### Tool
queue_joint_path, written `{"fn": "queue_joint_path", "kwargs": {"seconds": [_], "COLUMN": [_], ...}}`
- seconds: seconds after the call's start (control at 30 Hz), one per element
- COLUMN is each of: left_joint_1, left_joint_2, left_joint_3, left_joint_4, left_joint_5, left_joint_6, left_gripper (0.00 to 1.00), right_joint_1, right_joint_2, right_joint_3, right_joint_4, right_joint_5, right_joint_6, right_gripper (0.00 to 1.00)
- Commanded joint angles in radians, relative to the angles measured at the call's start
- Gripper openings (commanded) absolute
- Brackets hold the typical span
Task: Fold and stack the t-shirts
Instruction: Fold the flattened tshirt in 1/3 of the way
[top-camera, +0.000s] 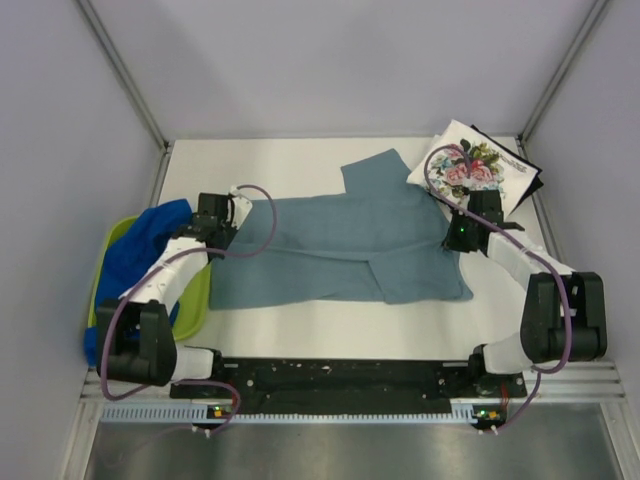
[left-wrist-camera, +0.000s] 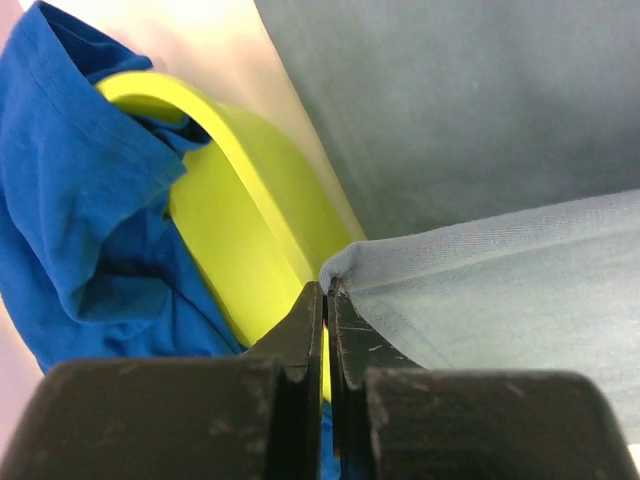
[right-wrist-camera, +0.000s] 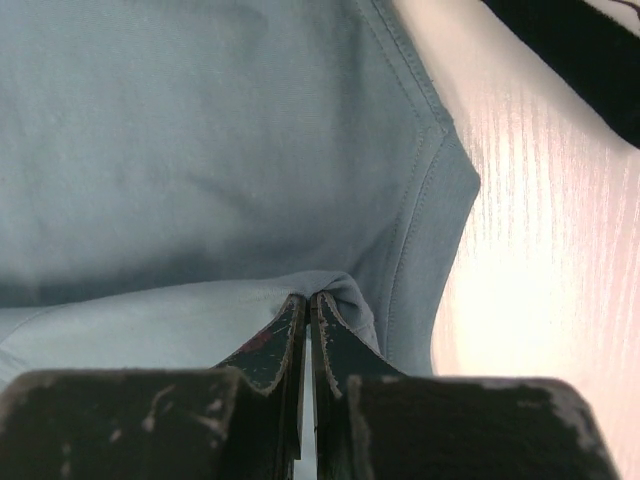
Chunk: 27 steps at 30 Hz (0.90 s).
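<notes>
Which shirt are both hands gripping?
The grey-blue shirt spread mid-table. The royal blue shirt drapes over the green tray; the floral shirt and black shirt sit far right.

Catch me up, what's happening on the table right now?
Both arms are working the grey-blue t-shirt, spread on the table. The left gripper is shut on its left edge and the right gripper on its right edge. The royal blue shirt hangs over the green tray at left. The floral shirt lies folded on the black shirt at the far right.

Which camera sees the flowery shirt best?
The top external view: the flowery shirt lies folded at the far right, print showing. The left wrist view misses it; the right wrist view shows no flowers.
</notes>
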Motion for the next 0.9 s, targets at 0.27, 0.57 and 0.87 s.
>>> {"fn": "queue_joint_path", "kwargs": {"seconds": [0.27, 0.57, 0.87], "left_joint_1": [0.012, 0.011, -0.093], "left_joint_2": [0.137, 0.131, -0.134], "left_joint_3": [0.012, 0.067, 0.096], "left_joint_4": [-0.043, -0.049, -0.266], "left_joint_5": [-0.058, -0.064, 0.275], "left_joint_6": [0.020, 0.037, 0.204], "left_gripper": [0.00, 0.53, 0.54], "right_joint_1": [-0.013, -0.013, -0.013], "right_joint_2": [0.030, 0.021, -0.269], "right_joint_3": [0.065, 0.110, 0.056], "right_joint_4": [0.041, -0.008, -0.221], "right_joint_5": [0.048, 0.028, 0.227], "right_joint_6": [-0.046, -0.011, 0.167], "right_gripper": [0.00, 0.44, 0.84]}}
